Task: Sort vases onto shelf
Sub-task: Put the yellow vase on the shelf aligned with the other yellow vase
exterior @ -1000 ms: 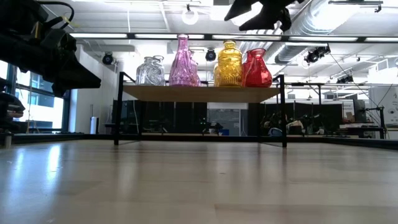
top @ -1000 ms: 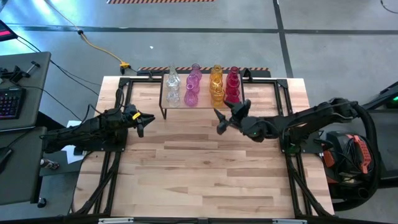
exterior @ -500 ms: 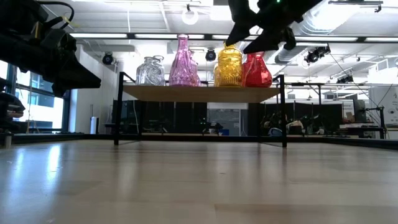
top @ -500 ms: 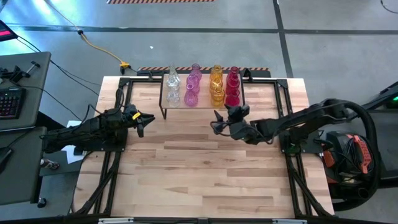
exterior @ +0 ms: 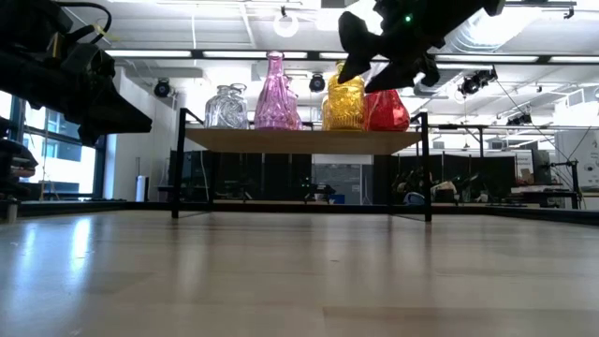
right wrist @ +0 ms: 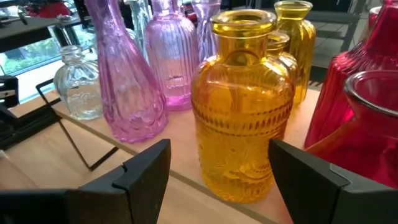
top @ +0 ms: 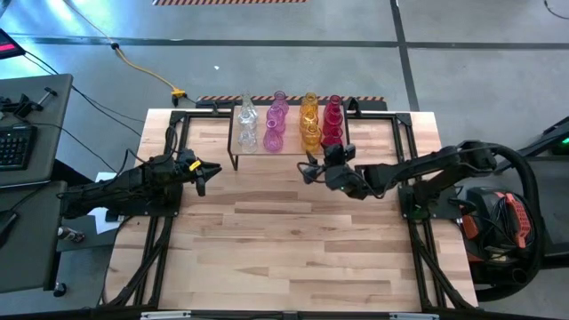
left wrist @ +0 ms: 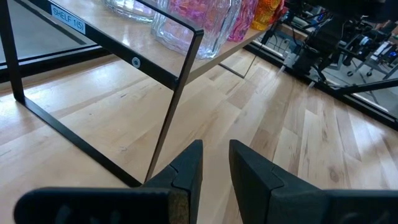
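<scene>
Bare wood surface (top: 293, 240) all round; every vase I can see stands colour-grouped on the shelf (top: 236, 147), sorting seemingly near finished. Right gripper (top: 316, 167) gapes empty before the amber vase (right wrist: 242, 106); left gripper (top: 206, 172) waits aside, nearly closed, empty.

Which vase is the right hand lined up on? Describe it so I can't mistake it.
On the low wooden shelf at the table's far edge, take the front row. It is the squat amber-yellow vase framed by the open right hand, between a tall pink vase and a red one.
</scene>
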Robot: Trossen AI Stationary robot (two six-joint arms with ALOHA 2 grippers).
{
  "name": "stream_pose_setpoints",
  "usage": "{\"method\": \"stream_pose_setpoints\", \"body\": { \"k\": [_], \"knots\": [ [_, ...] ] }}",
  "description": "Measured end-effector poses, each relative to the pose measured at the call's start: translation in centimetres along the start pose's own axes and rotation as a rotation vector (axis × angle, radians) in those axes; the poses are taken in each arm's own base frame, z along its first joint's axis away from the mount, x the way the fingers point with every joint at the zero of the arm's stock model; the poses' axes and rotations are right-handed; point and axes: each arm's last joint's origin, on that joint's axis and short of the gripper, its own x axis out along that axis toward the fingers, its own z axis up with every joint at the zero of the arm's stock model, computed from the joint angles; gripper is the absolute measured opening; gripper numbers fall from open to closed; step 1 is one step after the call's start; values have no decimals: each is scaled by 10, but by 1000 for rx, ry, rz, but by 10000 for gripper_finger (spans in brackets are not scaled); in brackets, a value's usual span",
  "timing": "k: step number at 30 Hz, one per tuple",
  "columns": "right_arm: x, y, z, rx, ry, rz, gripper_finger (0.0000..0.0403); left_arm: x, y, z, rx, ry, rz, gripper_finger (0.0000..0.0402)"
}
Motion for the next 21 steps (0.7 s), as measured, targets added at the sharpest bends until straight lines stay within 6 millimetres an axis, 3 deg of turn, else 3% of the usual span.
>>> {"method": "stream_pose_setpoints", "body": {
  "k": [21],
  "knots": [
    [15,-9,5,16,33,16,261,0,0,0,0,0,-1,70]
  ]
}}
